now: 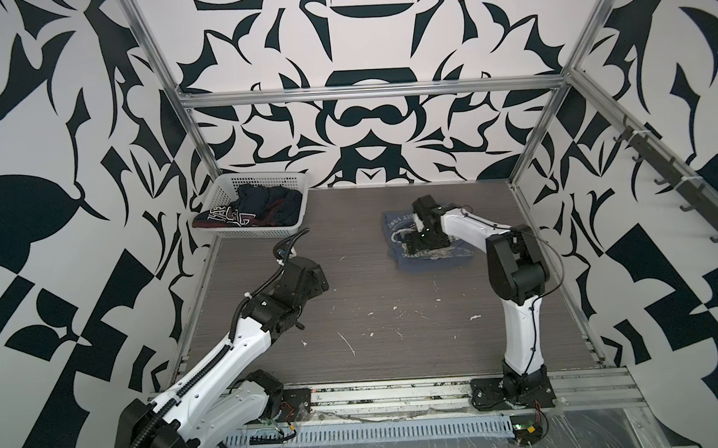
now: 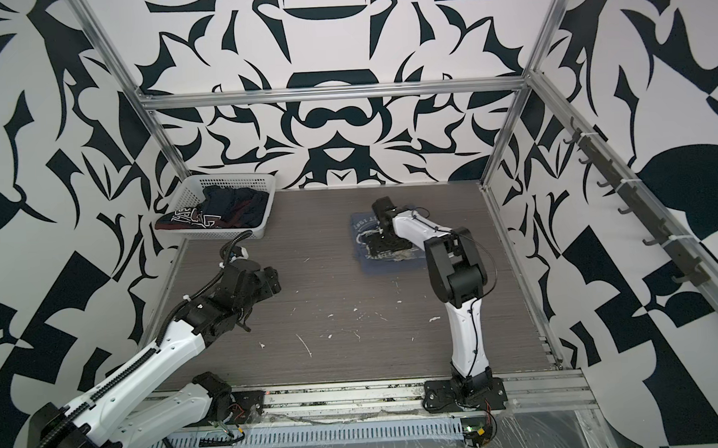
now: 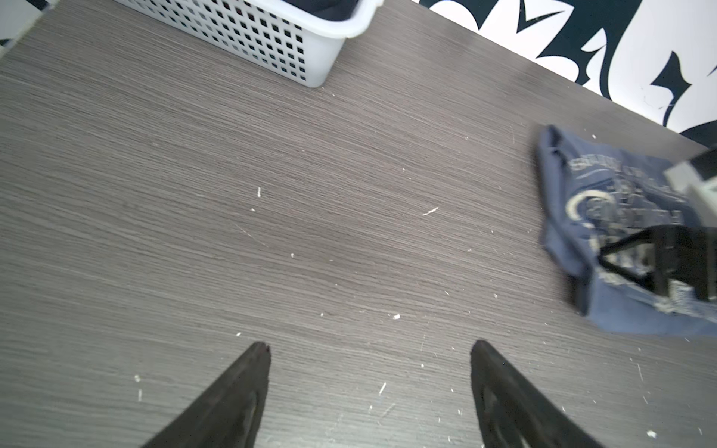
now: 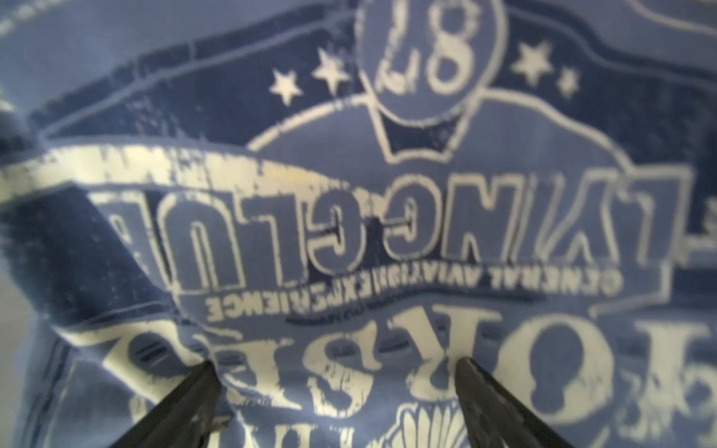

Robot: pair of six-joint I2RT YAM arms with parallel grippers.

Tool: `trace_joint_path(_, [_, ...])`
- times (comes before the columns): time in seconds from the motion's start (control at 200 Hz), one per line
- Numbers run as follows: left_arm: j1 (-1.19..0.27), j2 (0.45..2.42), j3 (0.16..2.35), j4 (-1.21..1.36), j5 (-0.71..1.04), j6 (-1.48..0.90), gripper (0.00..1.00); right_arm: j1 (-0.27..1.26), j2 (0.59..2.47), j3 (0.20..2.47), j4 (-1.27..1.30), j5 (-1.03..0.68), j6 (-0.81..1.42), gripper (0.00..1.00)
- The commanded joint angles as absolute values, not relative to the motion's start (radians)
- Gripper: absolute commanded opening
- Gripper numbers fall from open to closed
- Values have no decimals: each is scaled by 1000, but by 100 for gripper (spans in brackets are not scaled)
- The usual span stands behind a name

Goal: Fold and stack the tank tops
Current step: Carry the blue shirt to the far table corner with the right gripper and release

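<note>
A slate grey-blue tank top [image 1: 430, 265] [image 2: 392, 266] lies folded on the table at the back right, white print up. My right gripper [image 1: 427, 247] [image 4: 336, 364] hangs low right over it, jaws open with only flat printed cloth [image 4: 349, 217] between the fingers. A dark navy tank top [image 1: 261, 210] [image 2: 227, 208] with red trim and white lettering sits crumpled in the white basket [image 1: 264, 180] at the back left. My left gripper [image 1: 314, 277] [image 3: 370, 345] is open over bare table at the left, with nothing between its fingers. In the left wrist view the grey-blue tank top [image 3: 605, 194] is off to one side.
The white perforated basket [image 3: 271, 42] stands against the back wall. An aluminium frame post [image 1: 197, 136] rises behind it, and a rail [image 1: 398, 398] runs along the table's front edge. The dark wood-grain tabletop [image 1: 373, 299] carries small white flecks.
</note>
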State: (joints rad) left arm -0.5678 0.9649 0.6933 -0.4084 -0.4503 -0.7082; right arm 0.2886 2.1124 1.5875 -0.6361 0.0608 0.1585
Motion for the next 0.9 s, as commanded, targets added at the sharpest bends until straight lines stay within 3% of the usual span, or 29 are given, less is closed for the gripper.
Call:
trace_joint_path(0.0, [-543, 954, 686, -426, -459, -686, 84, 164, 2134, 1651, -666, 108, 53, 94])
trace_joint_path(0.275, [-489, 978, 707, -415, -425, -647, 84, 5, 2318, 1940, -745, 119, -53, 94])
trace_joint_path(0.52, [-470, 1010, 740, -404, -404, -647, 84, -40, 2421, 2133, -813, 128, -37, 94])
trace_joint_path(0.595, [-466, 1022, 760, -405, -397, -641, 89, -42, 2437, 2178, -850, 130, -44, 94])
trace_joint_path(0.755, [-391, 1101, 887, -411, -328, -596, 90, -21, 2307, 2129, -866, 100, -22, 95])
trace_joint_path(0.895, [-259, 1295, 1115, -473, -281, -557, 92, 19, 2123, 2016, -863, 31, 40, 96])
